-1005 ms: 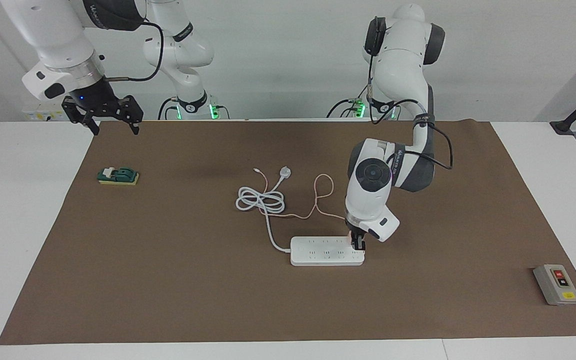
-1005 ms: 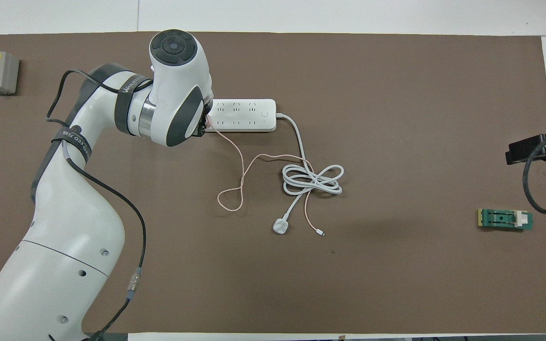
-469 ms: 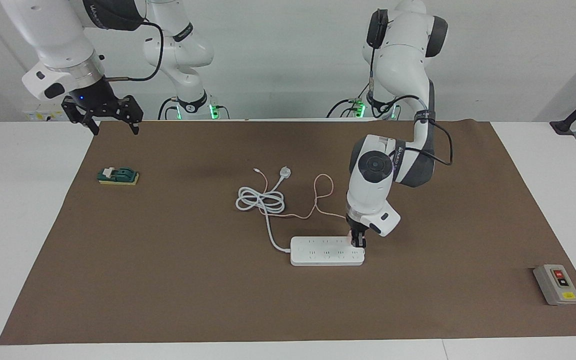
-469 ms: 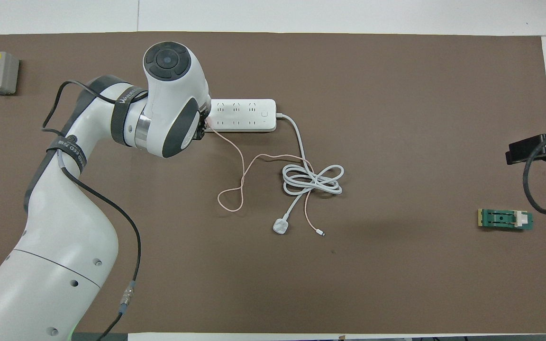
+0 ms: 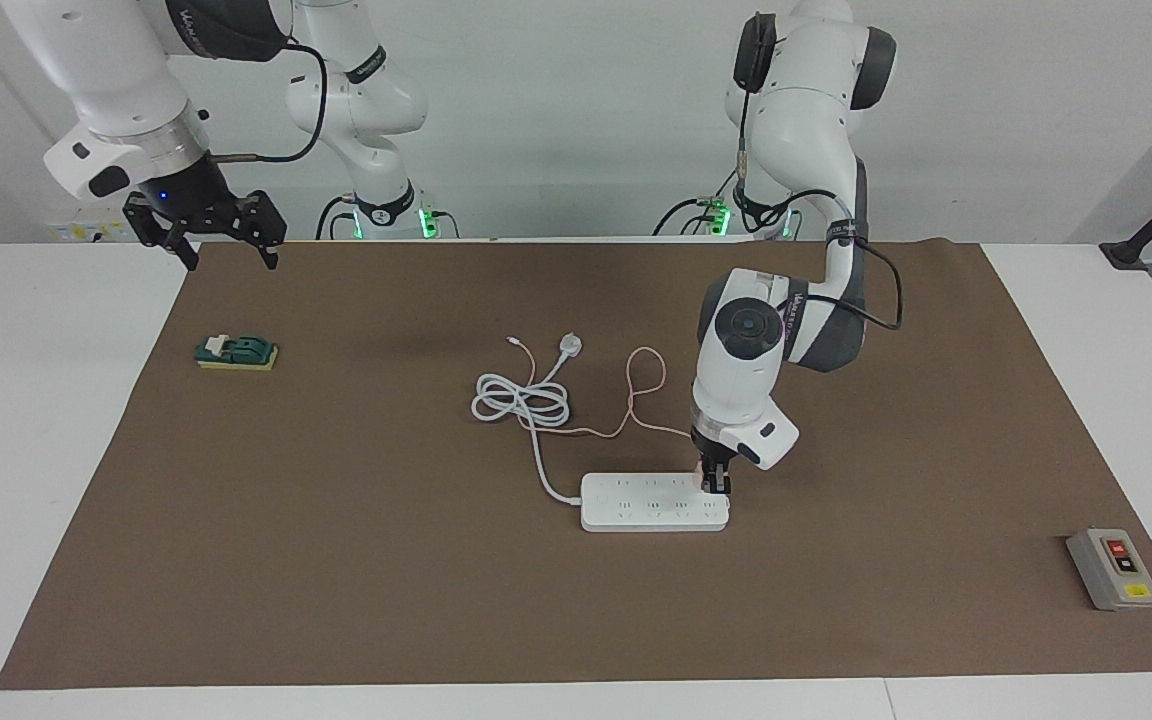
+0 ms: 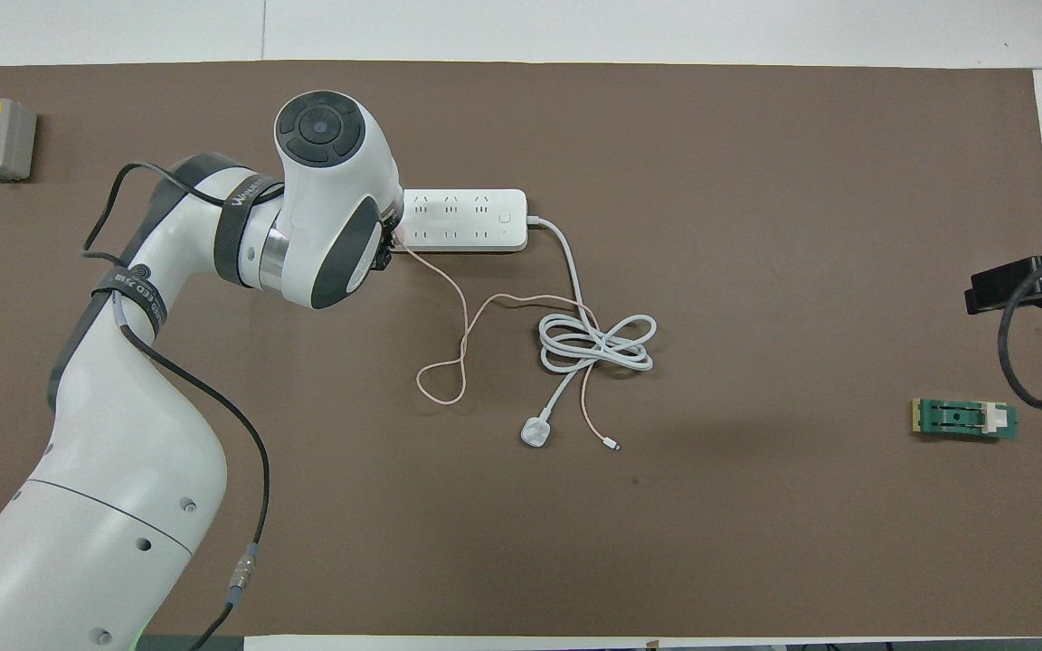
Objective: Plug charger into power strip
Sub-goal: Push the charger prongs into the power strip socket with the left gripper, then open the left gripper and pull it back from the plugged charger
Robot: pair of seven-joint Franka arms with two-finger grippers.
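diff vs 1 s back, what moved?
Next to nothing: the left end effector, shut on the charger, stayed at the power strip, at the end toward the left arm. Unchanged: the strip itself, the white cord coil, the grey switch box, the green part, and the open, waiting right end effector.
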